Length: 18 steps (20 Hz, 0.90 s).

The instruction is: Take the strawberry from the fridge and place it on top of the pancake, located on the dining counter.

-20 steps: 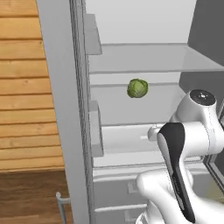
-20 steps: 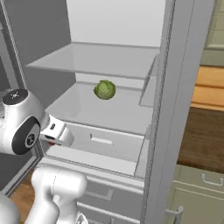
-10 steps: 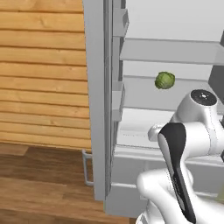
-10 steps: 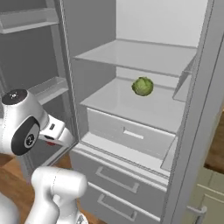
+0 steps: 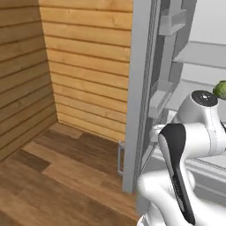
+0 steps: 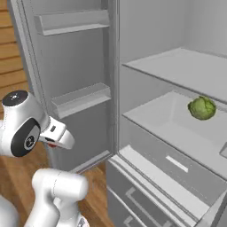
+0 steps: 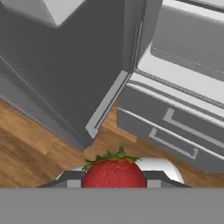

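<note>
in the hand view the strawberry (image 7: 114, 172) sits at the bottom centre, red with green leaves on top, wedged between the two dark fingertips (image 7: 73, 178) – the claw (image 7: 114, 180) is closed part way onto it, gripping it from both sides. behind the berry lie wood floor (image 7: 30, 144), the foot of the open fridge door (image 7: 65, 78) and, to the right, the two lower drawers (image 7: 175, 131) of the fridge (image 7: 183, 52).

in the left base view a plank wall (image 5: 66, 66) fills the left, the door's edge stands in the middle, and the white arm (image 5: 185, 145) rises at right, with a sliver of the green cabbage (image 5: 220, 90) at the right border.

in the right base view the arm is at lower left, with a small red spot under the hand at the claw (image 6: 52, 143) – the berry, held out in front of the door's inner side, well apart from the shelves. further right the fridge stands open, and the cabbage rests on the middle shelf (image 6: 168, 119), above the drawers.
</note>
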{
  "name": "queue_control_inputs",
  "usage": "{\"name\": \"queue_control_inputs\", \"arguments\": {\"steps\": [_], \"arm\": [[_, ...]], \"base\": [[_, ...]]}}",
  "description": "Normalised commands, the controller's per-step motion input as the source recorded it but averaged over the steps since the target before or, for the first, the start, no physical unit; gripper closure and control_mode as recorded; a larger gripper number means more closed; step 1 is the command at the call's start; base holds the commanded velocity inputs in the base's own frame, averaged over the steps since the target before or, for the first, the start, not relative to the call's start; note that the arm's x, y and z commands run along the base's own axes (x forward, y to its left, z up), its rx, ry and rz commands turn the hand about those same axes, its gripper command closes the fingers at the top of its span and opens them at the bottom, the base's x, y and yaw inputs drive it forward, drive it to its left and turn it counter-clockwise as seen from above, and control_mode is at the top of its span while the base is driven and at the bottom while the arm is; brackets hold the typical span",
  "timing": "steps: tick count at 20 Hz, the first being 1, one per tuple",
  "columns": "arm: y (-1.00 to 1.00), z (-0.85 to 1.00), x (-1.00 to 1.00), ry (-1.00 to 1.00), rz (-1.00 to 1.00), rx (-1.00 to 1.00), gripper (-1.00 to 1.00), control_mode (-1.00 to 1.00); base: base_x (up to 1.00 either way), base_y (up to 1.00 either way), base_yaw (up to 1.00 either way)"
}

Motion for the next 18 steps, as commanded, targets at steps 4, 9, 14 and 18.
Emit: {"name": "queue_control_inputs", "arguments": {"steps": [4,9,14,18], "arm": [[0.00,0.00,0.00,0.00,0.00,0.00,1.00,1.00],[0.00,0.00,0.00,0.00,0.00,0.00,1.00,1.00],[0.00,0.00,0.00,0.00,0.00,0.00,1.00,1.00],[0.00,0.00,0.00,0.00,0.00,0.00,1.00,1.00]], "base": [[-0.48,0.00,0.72],[-0.87,0.13,0.68],[-0.80,0.44,0.67],[-0.40,0.55,0.57]]}}
